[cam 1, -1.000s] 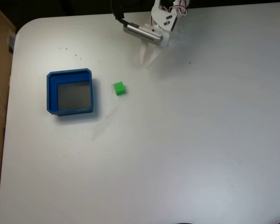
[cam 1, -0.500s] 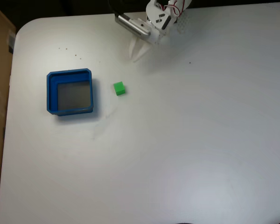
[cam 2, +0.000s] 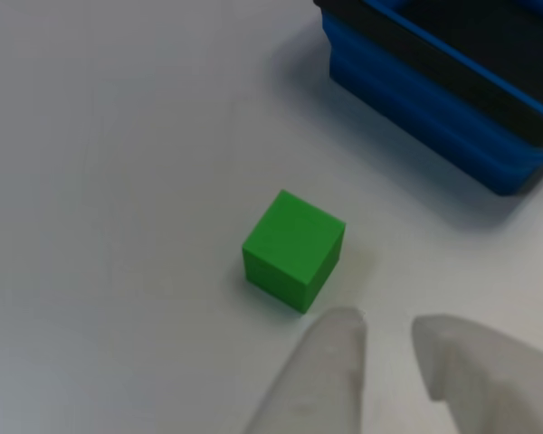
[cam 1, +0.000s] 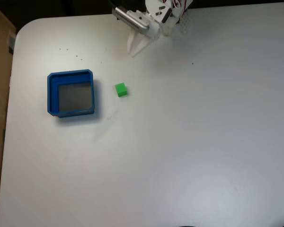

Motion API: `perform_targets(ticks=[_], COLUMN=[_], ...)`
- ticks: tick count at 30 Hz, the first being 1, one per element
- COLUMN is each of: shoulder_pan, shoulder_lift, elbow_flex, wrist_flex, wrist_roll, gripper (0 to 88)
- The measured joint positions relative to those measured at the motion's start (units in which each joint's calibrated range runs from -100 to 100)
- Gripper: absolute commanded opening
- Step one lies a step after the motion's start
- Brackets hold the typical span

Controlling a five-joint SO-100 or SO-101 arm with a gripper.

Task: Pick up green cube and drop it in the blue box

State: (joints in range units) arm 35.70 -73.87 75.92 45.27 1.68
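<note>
- Pincer at the far edge of the fixed view, white two-fingered, tips slightly parted with a narrow gap, nothing held; well apart from the cube and pointing roughly toward it, seemingly lined up for an approach.
- Then, largest to smallest: one wide white bench, bare apart from the task things, a few dark specks and faint smudges.
- One square, shallow blue box with thick walls and a grey floor, sitting flat at the left of the fixed view, mouth up and unobstructed, ready to take a drop from above.
- One small bright green plastic cube, resting flat on the bench just right of the box in the fixed view, near it but not touching; free on all sides, so open to a grasp.
- Closer other view: cube just ahead of the pale fingertips, apart from them, box wall beyond.
- Pick-up not yet begun, by this judgement.
</note>
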Motion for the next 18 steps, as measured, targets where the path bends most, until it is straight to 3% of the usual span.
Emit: perform_targets(ticks=[6, 18], shoulder_pan=[0.00, -0.21], shoulder_lift=[18.73, 48.36], elbow_flex=[-19.34, -37.33], wrist_flex=[0.00, 0.17], wrist_roll=[-0.05, -0.24], gripper=[1.4, 1.4])
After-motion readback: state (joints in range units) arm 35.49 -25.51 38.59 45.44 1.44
